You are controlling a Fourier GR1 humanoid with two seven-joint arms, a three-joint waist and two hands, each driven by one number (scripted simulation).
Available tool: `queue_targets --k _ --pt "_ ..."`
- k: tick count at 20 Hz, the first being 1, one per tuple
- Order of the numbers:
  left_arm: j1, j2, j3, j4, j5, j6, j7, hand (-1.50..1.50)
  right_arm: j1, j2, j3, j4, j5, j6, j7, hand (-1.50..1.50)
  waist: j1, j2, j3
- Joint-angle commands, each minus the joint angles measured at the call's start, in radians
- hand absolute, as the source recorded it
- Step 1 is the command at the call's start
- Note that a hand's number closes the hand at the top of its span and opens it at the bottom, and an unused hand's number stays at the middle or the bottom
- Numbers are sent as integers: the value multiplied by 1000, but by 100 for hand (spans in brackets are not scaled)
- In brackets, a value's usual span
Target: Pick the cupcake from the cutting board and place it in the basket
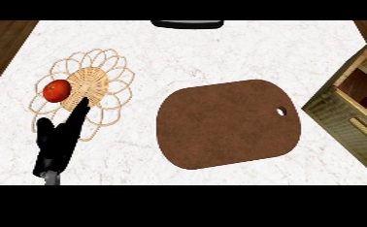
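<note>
Head view: at the left, a woven basket (108, 71) with a looped wire rim is seen on the white marble counter (215, 46). A red round item (57, 90), the only object in the basket, is located on its left side; it cannot be confirmed as the cupcake. One black hand (58, 141) is shown just near of it, fingers straight, extended over the basket's centre, holding nothing. At centre, a brown cutting board (228, 123) is laid flat. At the right edge, a wooden crate (344, 109) is partly visible.

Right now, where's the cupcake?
In the head view no cupcake is plainly seen; there's a red item at far left, on the basket's left side, not on the cutting board. The left hand sits just below it.
</note>
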Motion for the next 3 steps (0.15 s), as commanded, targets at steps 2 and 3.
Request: queue_targets --k 2,3 --pt "67 -36 -50 64 -13 -8 43 0 -44 -53 -13 154 44 19 -32 -150 16 23 -9" --pt "57 -17 -22 63 21 -30 64 0 -35 -73 -24 189 31 65 -31 -150 3 19 -9"
